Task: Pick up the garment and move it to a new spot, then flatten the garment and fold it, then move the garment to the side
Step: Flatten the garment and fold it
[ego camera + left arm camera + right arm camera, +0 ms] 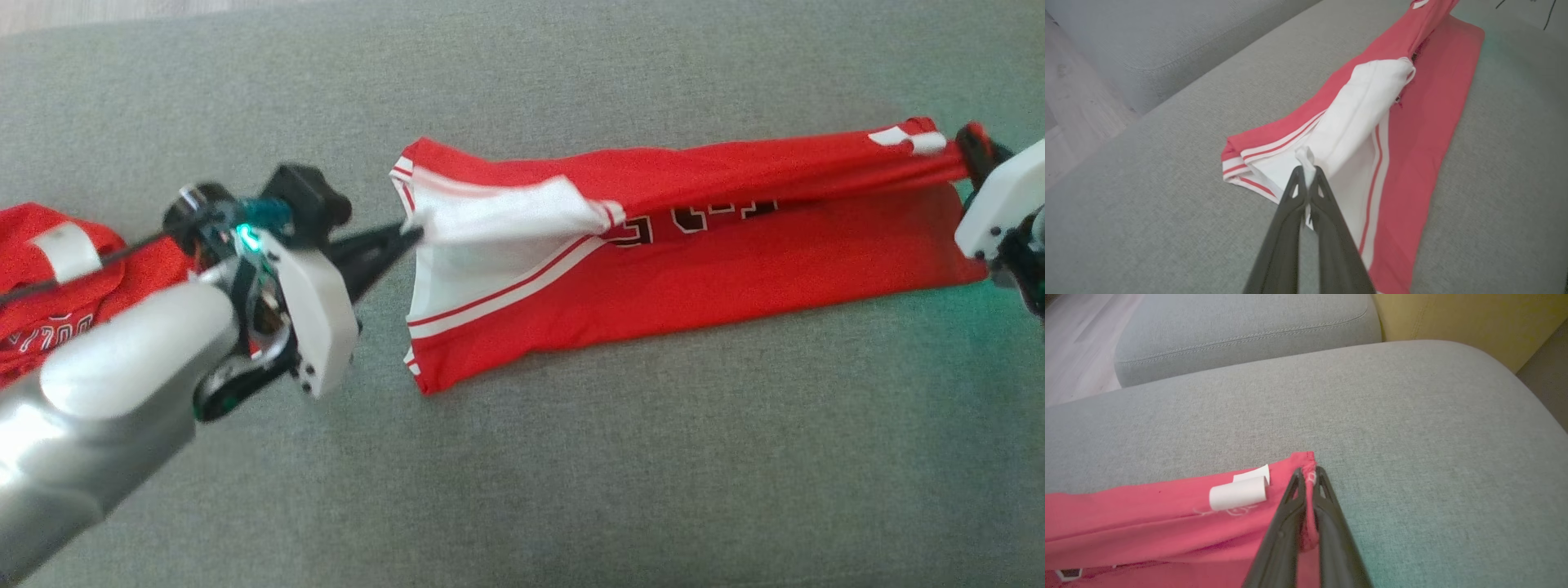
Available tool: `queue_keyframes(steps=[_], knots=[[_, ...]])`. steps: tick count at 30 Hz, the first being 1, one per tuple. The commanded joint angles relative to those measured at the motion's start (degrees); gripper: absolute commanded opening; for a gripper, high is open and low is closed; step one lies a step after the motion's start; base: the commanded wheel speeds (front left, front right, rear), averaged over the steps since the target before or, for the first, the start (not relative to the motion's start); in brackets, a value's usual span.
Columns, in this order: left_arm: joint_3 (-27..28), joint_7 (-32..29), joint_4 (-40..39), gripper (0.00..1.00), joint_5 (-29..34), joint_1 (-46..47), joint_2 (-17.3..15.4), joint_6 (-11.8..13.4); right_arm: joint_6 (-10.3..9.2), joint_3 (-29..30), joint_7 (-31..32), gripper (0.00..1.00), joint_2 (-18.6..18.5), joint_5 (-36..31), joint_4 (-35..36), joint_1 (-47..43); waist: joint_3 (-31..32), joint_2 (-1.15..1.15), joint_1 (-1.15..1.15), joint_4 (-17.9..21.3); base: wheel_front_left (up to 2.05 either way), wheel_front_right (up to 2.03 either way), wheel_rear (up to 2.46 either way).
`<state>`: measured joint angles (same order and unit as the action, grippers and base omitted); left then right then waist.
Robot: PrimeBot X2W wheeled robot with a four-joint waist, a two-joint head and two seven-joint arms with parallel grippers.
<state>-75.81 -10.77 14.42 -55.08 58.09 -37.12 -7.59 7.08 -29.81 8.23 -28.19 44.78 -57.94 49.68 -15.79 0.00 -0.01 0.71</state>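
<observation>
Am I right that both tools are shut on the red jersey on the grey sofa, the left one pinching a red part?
Not quite: the left wrist view shows the left tool pinching a white part of the jersey. The right tool is indeed shut on it too, on the grey sofa.

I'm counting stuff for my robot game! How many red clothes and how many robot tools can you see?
Red clothes: 2, the stretched garment and the bunched garment
Tools: 2, the left tool and the right tool, each pinching the stretched garment
Total: 4
</observation>
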Motion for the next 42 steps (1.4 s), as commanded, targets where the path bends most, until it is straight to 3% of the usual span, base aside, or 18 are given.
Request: queue_keyframes(steps=[1,14,30,31,32,33,39,42], knots=[[2.6,-0.8,-1.7,0.00,-0.1,1.0,-2.6,0.1,0.41,-1.2,0.9,0.00,-2.2,0.6,1.4,-1.6,0.2,0.00,0.01,0.0,0.00,0.00,0.00],[2.5,-4.6,-4.4,0.00,1.6,-4.6,-3.2,0.1,0.41,-5.2,10.9,0.00,-4.2,4.7,1.7,-3.2,1.2,0.00,0.01,0.7,0.00,0.00,0.00],[2.5,-7.7,-5.3,0.00,-0.6,-7.0,-3.6,0.1,0.41,-7.9,15.8,0.00,-4.8,6.9,2.0,-4.8,2.9,0.00,0.01,1.7,0.00,0.00,0.00],[2.5,-7.9,-5.2,0.00,-0.4,-7.3,-3.4,0.1,0.41,-8.0,15.8,0.45,-4.9,6.9,1.9,-4.9,2.9,0.00,0.01,1.7,0.00,0.00,0.00],[2.5,-7.8,-4.9,0.13,-0.2,-7.5,-3.3,0.1,0.41,-7.9,15.5,1.00,-4.9,7.1,1.7,-4.9,2.9,0.00,0.01,1.8,0.00,0.00,0.00],[2.5,-7.2,-4.5,1.00,0.3,-7.6,-3.1,0.1,0.41,-7.7,15.2,1.00,-4.8,7.3,1.7,-4.9,3.0,0.00,0.01,1.8,0.00,0.00,0.00],[4.4,-1.5,-1.3,1.00,0.6,-8.8,-1.6,2.0,0.41,-6.9,12.3,1.00,-4.5,8.5,2.3,-4.7,4.6,0.00,0.01,2.2,0.00,0.00,0.00],[8.5,4.7,0.6,1.00,-1.0,-9.9,-0.4,5.9,0.41,-6.0,7.1,1.00,-4.6,8.8,4.3,-4.4,5.9,0.00,0.01,2.2,0.00,0.00,0.00]])
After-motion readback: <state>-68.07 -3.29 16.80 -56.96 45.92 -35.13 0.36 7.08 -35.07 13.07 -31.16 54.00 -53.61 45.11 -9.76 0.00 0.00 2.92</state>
